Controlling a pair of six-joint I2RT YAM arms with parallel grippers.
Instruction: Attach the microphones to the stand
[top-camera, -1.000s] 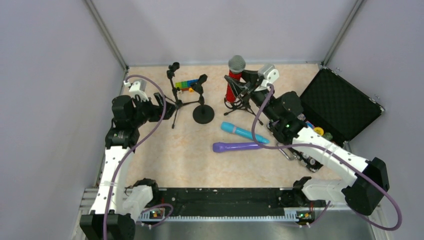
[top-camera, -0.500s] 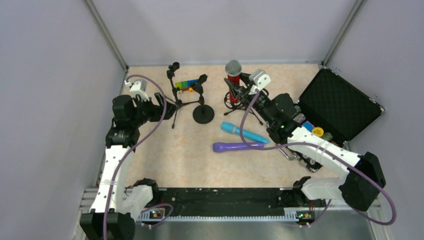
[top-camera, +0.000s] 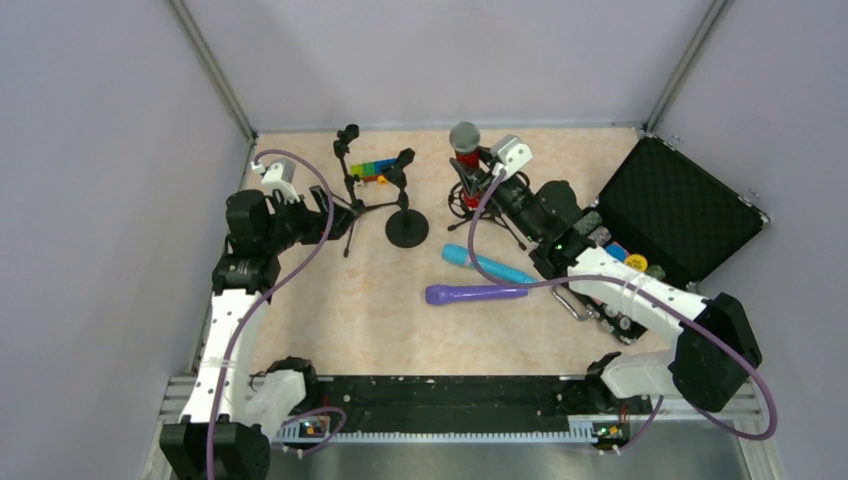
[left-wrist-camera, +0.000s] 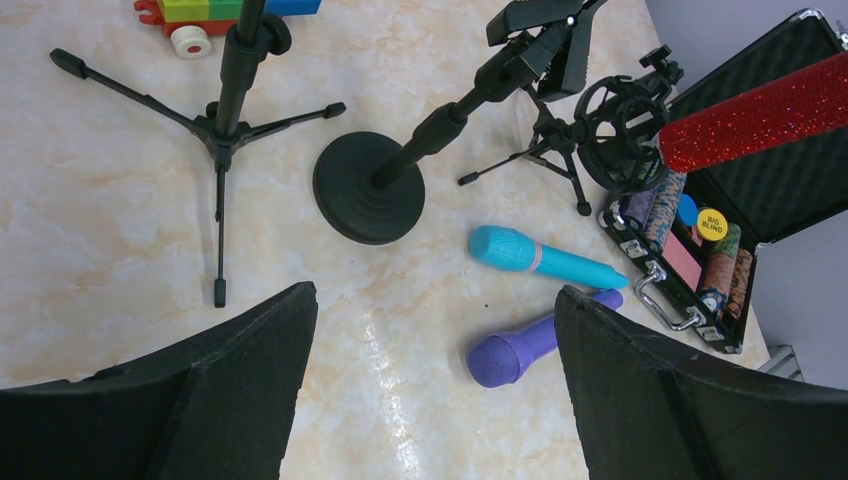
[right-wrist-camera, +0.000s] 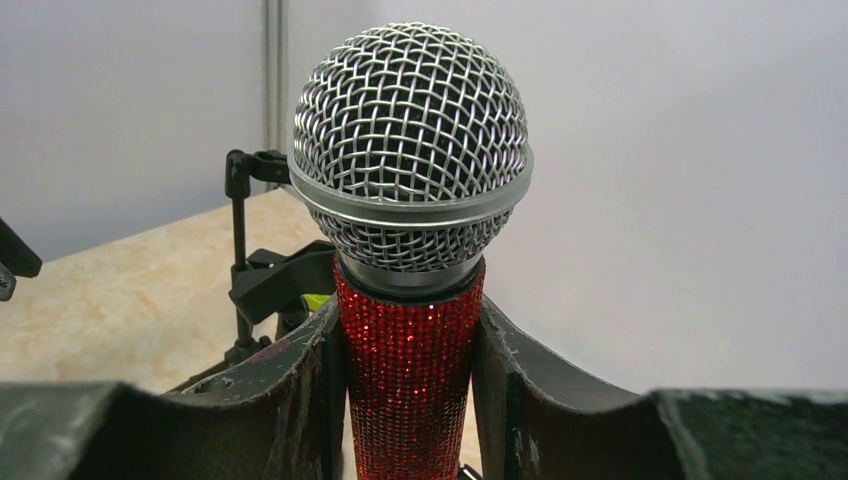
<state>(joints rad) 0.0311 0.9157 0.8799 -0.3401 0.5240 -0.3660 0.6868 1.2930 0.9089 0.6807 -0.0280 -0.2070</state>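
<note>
My right gripper (top-camera: 482, 172) is shut on the glittery red microphone (top-camera: 466, 158) just below its silver mesh head (right-wrist-camera: 410, 150); the fingers (right-wrist-camera: 300, 370) press both sides of the red body (right-wrist-camera: 410, 390). In the left wrist view the red handle (left-wrist-camera: 750, 105) slants down to the ring of the small tripod shock-mount stand (left-wrist-camera: 610, 120). The light-blue microphone (top-camera: 490, 265) and the purple microphone (top-camera: 475, 293) lie on the table. My left gripper (top-camera: 315, 212) is open and empty, hovering high to the left of them (left-wrist-camera: 435, 310).
A tall tripod stand (top-camera: 350, 185) and a round-base stand (top-camera: 407, 225) with clips stand at the back left. A colourful toy block (top-camera: 372, 170) lies behind them. An open black case (top-camera: 680, 210) with poker chips (left-wrist-camera: 700, 240) sits at the right.
My right gripper has carried the red microphone a little left and down toward the shock-mount stand. The left arm and the two lying microphones have not moved.
</note>
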